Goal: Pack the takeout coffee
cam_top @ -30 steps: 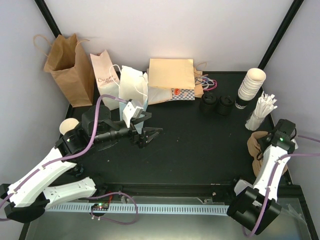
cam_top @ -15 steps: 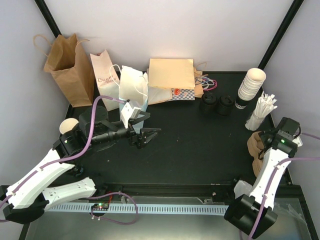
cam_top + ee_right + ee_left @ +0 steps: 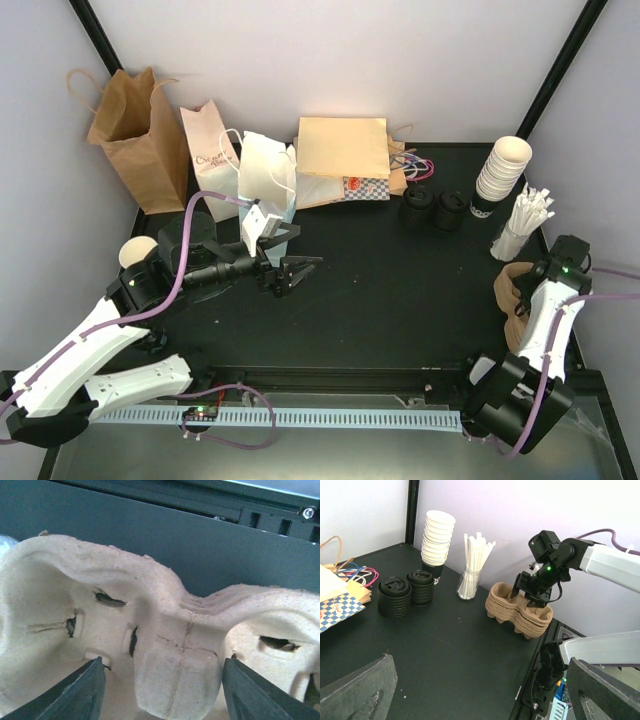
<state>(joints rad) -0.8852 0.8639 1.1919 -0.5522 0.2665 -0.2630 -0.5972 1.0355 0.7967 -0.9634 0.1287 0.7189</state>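
Observation:
No lidded takeout coffee cup shows in any view. My right gripper (image 3: pixel 526 298) reaches down into a stack of brown pulp cup carriers (image 3: pixel 510 292) at the table's right edge. In the right wrist view its jaws stand open on either side of the top carrier's (image 3: pixel 175 630) middle post, with a gap on the left side. The left wrist view shows the same right gripper (image 3: pixel 530 594) on the carrier stack (image 3: pixel 520 611). My left gripper (image 3: pixel 300 268) hovers open and holds nothing, left of the table's middle, pointing right.
Paper bags stand at the back: a brown one (image 3: pixel 135 135), a pink-printed white one (image 3: pixel 212 155), a white one (image 3: pixel 265 170), and flat ones (image 3: pixel 342 160). Black lid stacks (image 3: pixel 432 210), bare cups (image 3: pixel 500 172) and stirrers (image 3: pixel 525 220) are back right. A bare cream cup (image 3: pixel 135 252) sits by my left arm.
My right wrist has shifted slightly over the carrier stack, rising and then settling back. The left arm has nudged a little and its gripper stays open.

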